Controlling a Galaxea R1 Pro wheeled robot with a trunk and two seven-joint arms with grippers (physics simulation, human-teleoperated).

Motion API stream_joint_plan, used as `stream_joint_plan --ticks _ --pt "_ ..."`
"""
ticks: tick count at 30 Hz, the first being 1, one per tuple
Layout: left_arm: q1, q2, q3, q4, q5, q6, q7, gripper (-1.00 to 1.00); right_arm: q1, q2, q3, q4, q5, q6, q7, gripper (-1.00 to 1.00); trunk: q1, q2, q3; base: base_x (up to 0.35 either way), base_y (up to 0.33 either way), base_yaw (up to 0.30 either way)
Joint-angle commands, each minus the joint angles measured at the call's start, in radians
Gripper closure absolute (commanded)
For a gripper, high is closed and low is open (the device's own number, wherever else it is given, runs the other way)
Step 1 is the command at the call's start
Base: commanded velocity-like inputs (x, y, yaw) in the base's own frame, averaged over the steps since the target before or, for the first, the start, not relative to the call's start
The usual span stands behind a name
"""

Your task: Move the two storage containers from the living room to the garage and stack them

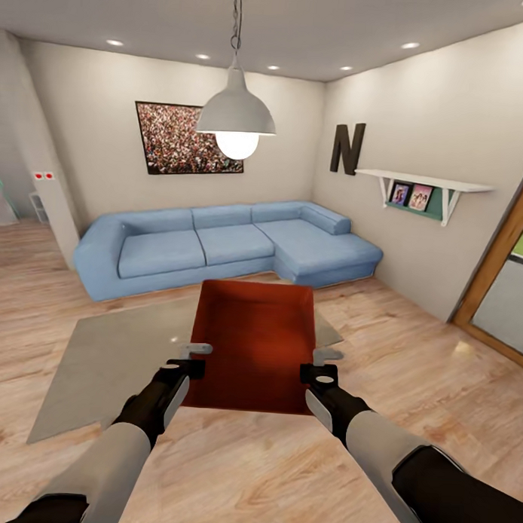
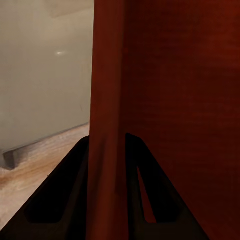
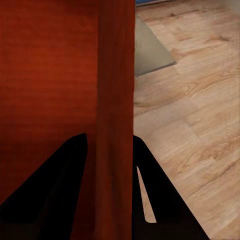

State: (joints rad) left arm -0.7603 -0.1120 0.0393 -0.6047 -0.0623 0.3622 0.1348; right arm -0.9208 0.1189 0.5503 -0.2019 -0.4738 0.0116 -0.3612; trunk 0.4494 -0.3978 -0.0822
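Observation:
I am in the living room, holding one orange-red storage container [image 1: 255, 344] in front of me over the light wood floor. My left gripper [image 1: 196, 359] is shut on its left wall [image 2: 107, 100], one finger [image 2: 60, 195] on each side of the thin rim. On the opposite side, my right gripper [image 1: 322, 364] is shut on the right wall [image 3: 116, 100] in the same way. The bin's open top faces up and its inside looks empty. The garage is out of view.
A blue corner sofa [image 1: 224, 241] stands ahead against the far wall. A grey table stands under and left of the bin. A pendant lamp [image 1: 236, 117] hangs ahead. At the right are a wall shelf [image 1: 422, 184] and a wood-framed glass door [image 1: 510, 278].

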Motion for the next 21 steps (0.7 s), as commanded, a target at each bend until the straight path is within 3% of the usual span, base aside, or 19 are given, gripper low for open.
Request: stream_joint_plan --ticks 1,21 --pt "-0.001 -0.006 0.014 0.000 -0.004 0.006 -0.003 1.00 -0.001 0.010 -0.013 -0.004 0.017 -0.008 -0.001 1.00 0.001 -0.002 -0.002 0.000 0.000 0.290" --pt "-0.001 -0.006 0.014 0.000 -0.004 0.006 -0.003 1.00 -0.001 0.011 -0.013 -0.004 0.017 -0.007 -0.001 1.00 0.001 -0.002 0.010 0.000 0.000 0.290"
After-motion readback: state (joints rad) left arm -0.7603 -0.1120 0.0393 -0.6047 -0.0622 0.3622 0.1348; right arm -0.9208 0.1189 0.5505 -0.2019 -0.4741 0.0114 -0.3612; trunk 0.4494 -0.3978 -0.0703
